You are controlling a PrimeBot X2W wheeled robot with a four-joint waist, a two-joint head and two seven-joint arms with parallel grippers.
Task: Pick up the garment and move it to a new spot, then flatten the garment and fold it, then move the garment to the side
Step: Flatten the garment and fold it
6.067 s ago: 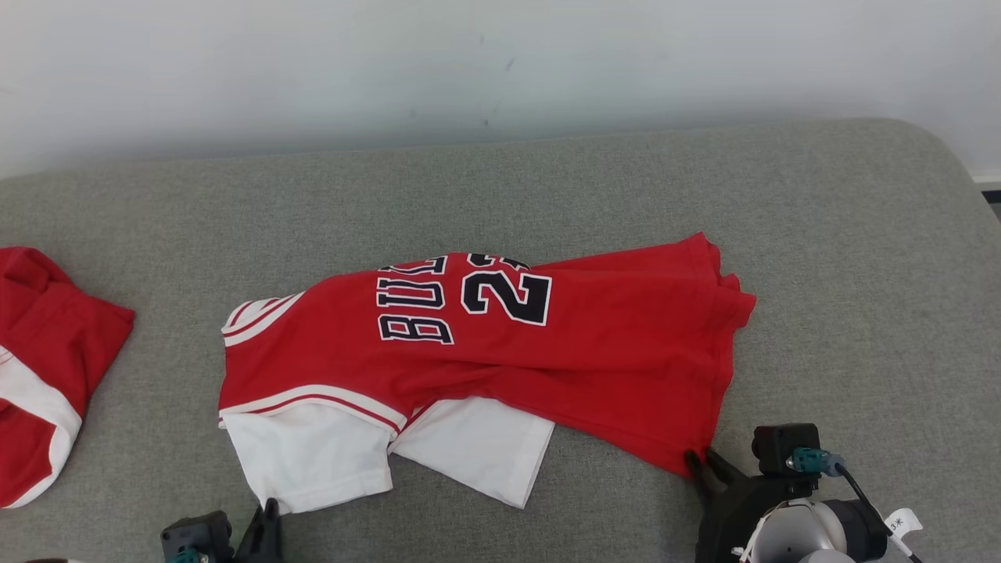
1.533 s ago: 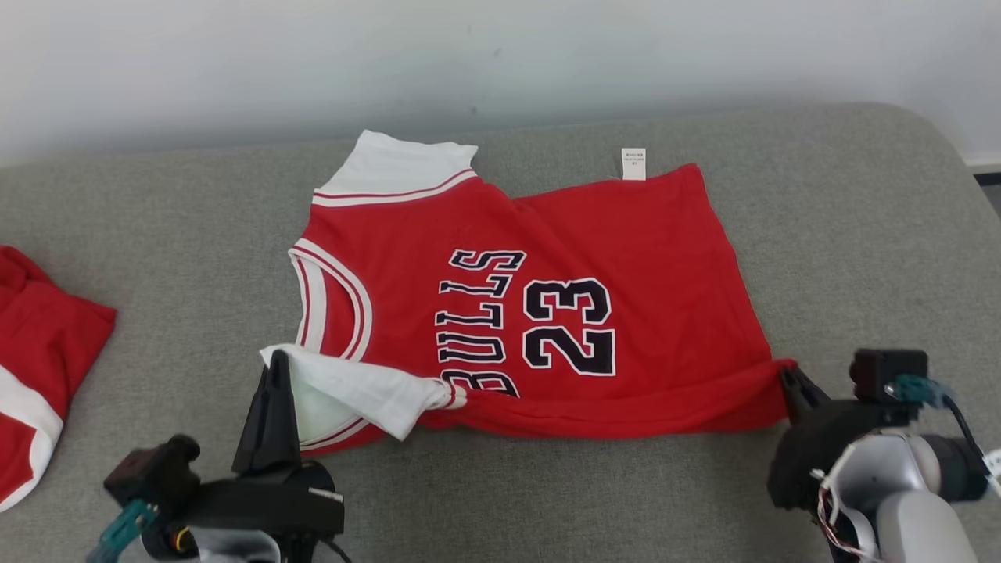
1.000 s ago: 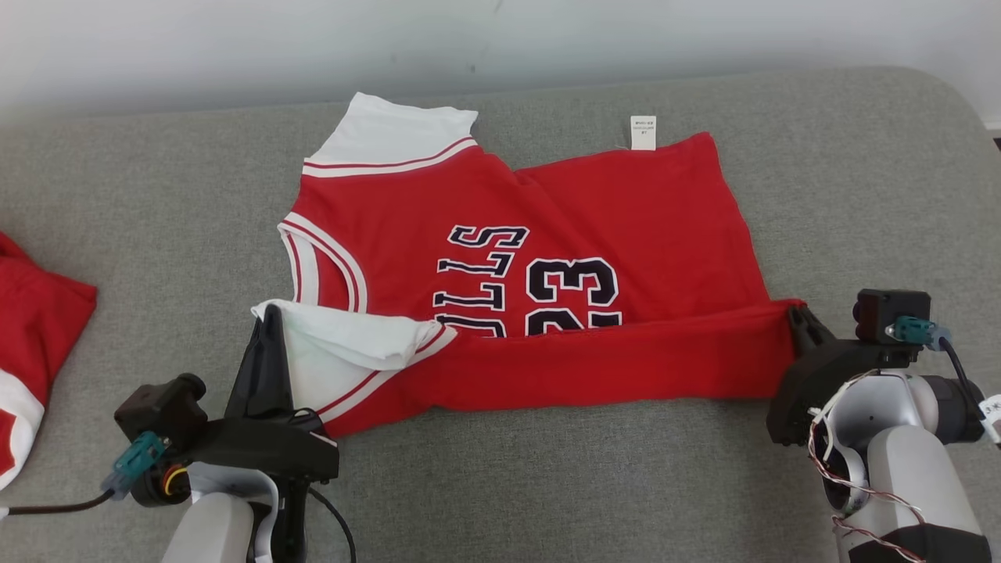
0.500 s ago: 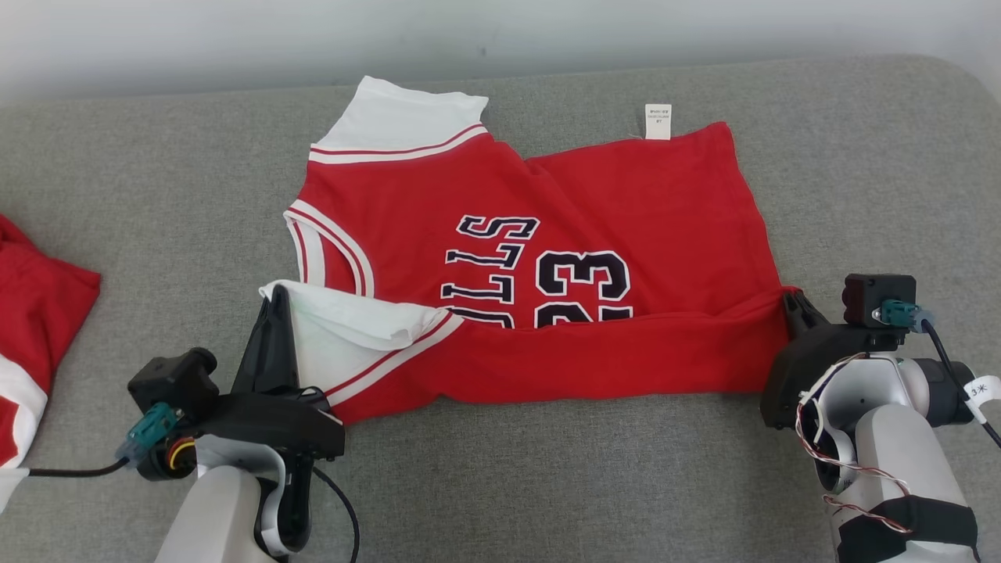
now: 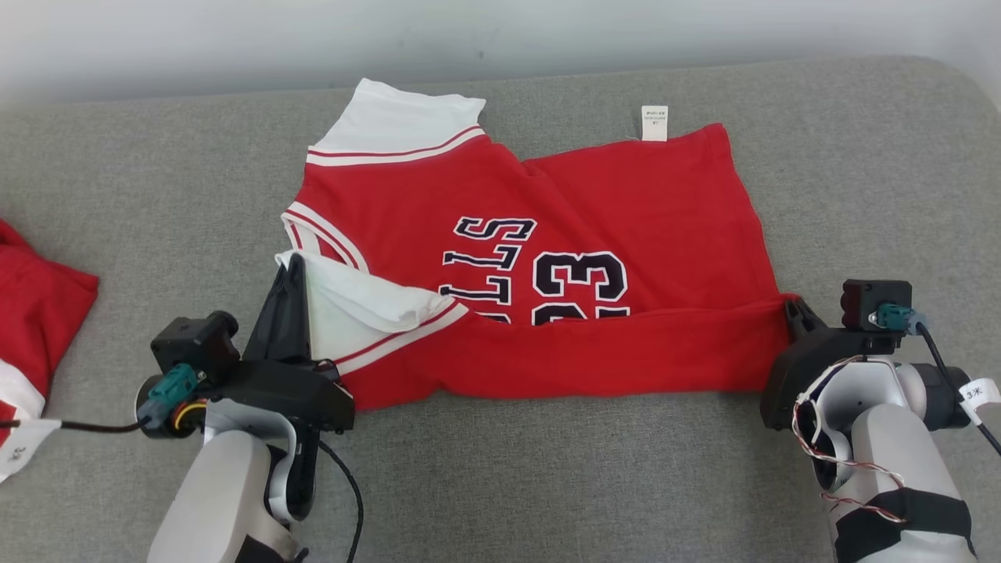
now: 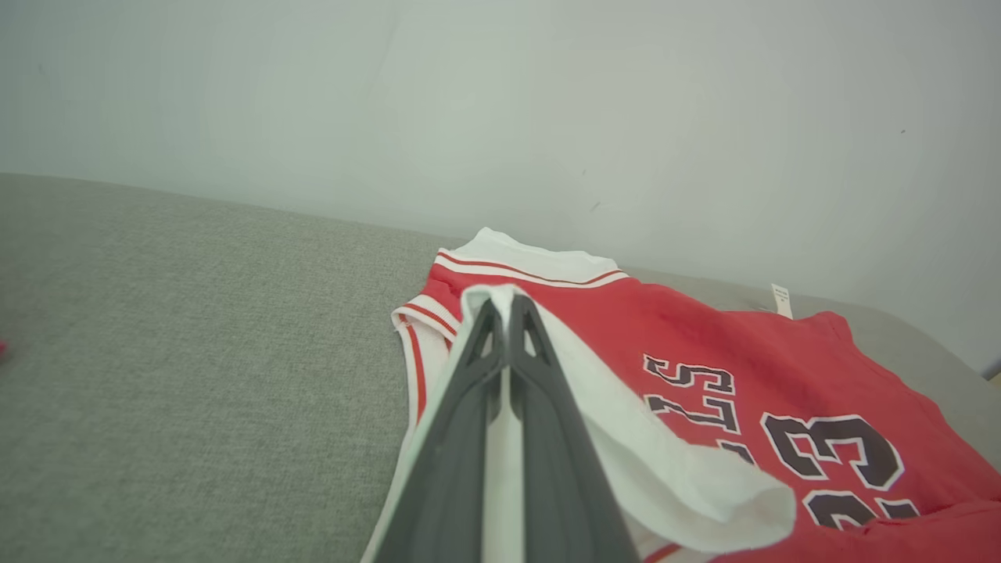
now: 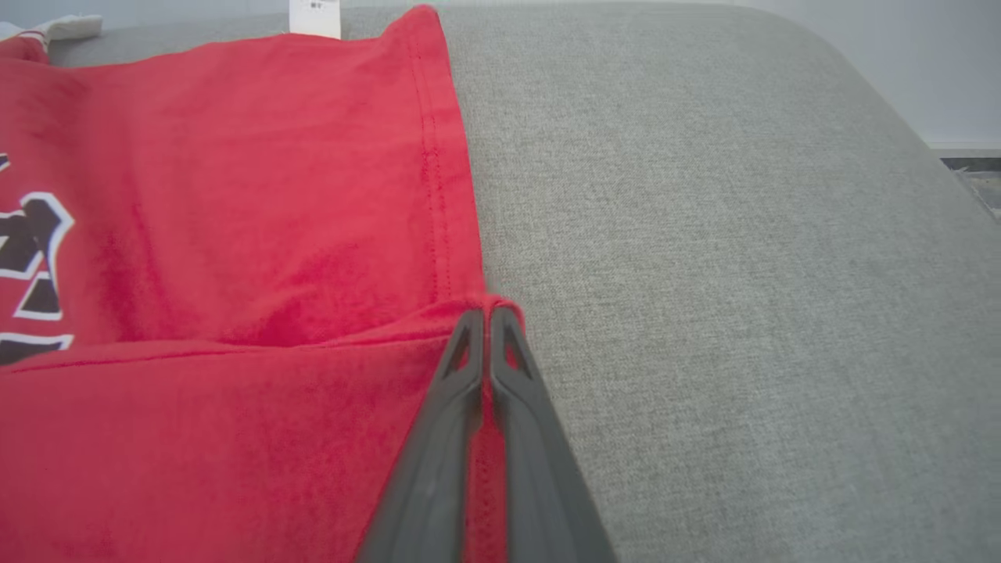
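Two garments lie on your grey fabric bench (image 5: 860,172): the red jersey (image 5: 626,203) marked BULLS 23 at centre, and a second red-and-white garment (image 5: 39,297) at the left edge, well apart from it. One white label (image 5: 654,123) sticks out at the jersey's far edge.

Two grippers are engaged, both clamped on the jersey. Your left gripper (image 5: 293,270) pinches the white near-left sleeve, which is raised off the bench. Your right gripper (image 5: 791,306) pinches the red near-right hem corner. The near edge between them is folded up as a band over the bottom of the numerals. Both forearms reach in from the near side, fingers pointing to the far side.
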